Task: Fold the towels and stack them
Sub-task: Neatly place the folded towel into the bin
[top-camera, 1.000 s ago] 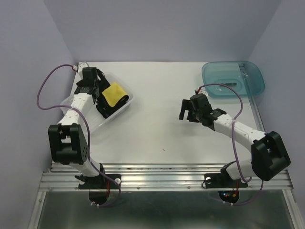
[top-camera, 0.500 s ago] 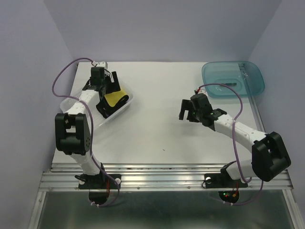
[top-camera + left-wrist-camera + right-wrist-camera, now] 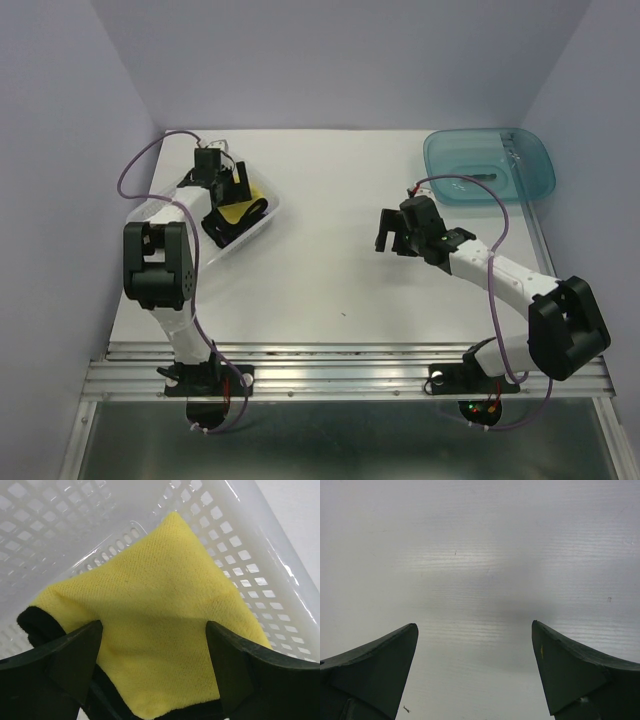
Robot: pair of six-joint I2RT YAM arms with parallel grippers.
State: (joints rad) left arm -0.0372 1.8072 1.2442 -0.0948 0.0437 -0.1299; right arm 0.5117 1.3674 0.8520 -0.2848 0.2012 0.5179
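Observation:
A yellow towel (image 3: 238, 208) with black edging lies crumpled in the clear perforated tray (image 3: 268, 222) at the table's back left. In the left wrist view the yellow towel (image 3: 150, 615) fills the middle, with a black edge at the lower left. My left gripper (image 3: 232, 180) hangs over the tray just behind the towel; its jaws stand wide open on either side of the cloth (image 3: 152, 645), not closed on it. My right gripper (image 3: 392, 238) is open and empty over bare table (image 3: 475, 580) right of centre. No blue or purple towel shows.
A teal translucent tub (image 3: 490, 165) stands at the back right corner. The tray's white perforated wall (image 3: 235, 555) rises right behind the towel. Purple walls close in the table at left, back and right.
My left arm has swung its wrist to the right and down, now over the yellow towel. The right arm has not moved.

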